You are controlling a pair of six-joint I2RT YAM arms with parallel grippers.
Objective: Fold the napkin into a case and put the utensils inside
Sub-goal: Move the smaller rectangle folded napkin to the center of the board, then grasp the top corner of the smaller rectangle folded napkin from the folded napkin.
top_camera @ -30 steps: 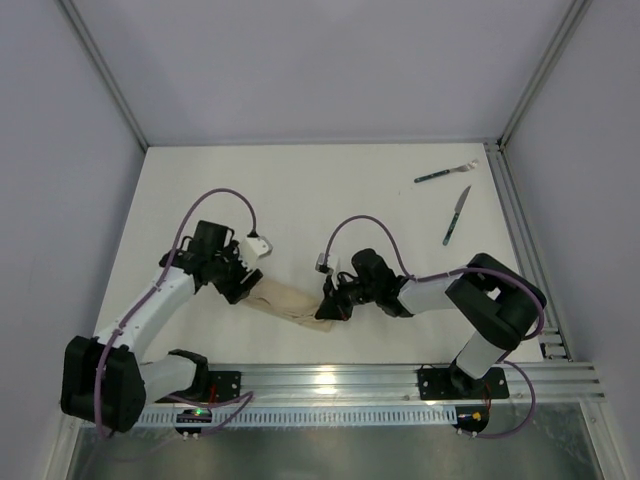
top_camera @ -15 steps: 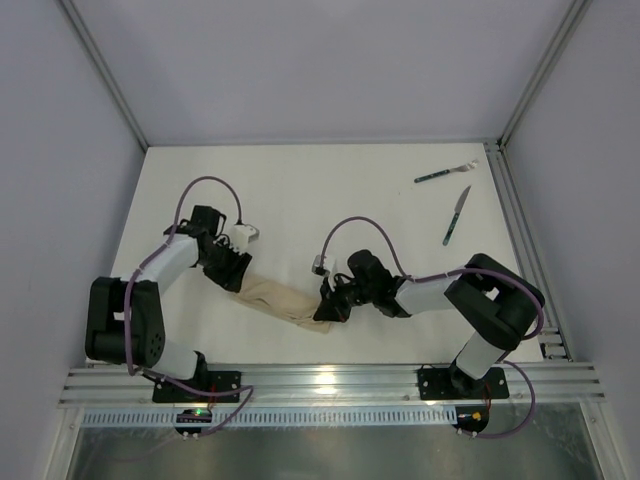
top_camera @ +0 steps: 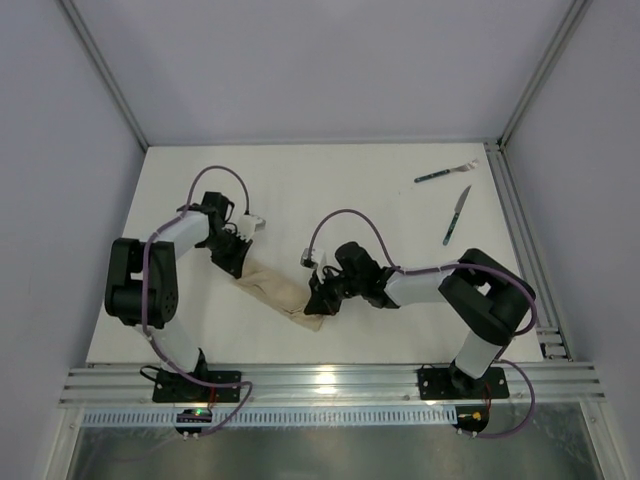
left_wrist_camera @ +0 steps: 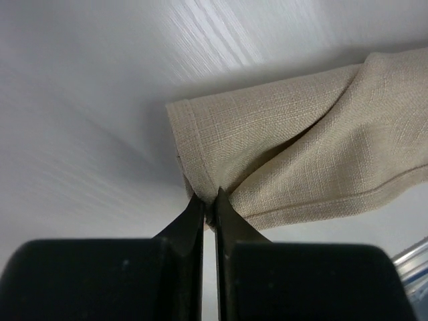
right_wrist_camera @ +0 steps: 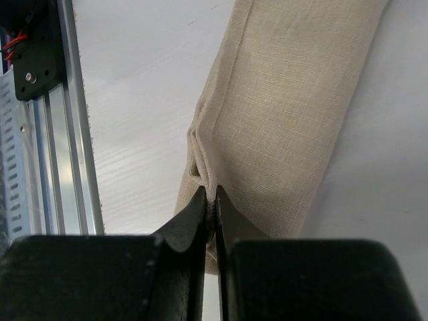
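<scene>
Napkin [top_camera: 276,291], end effectors [top_camera: 238,268] [top_camera: 315,301] low; pinching both ends

Your napkin [top_camera: 270,290] lies on the table [top_camera: 300,195] between the left gripper [left_wrist_camera: 208,204] at its far-left end and the right gripper [right_wrist_camera: 208,195] at its near-right end; fork [top_camera: 445,175] and knife [top_camera: 456,216] lie far right, fork behind knife.
</scene>
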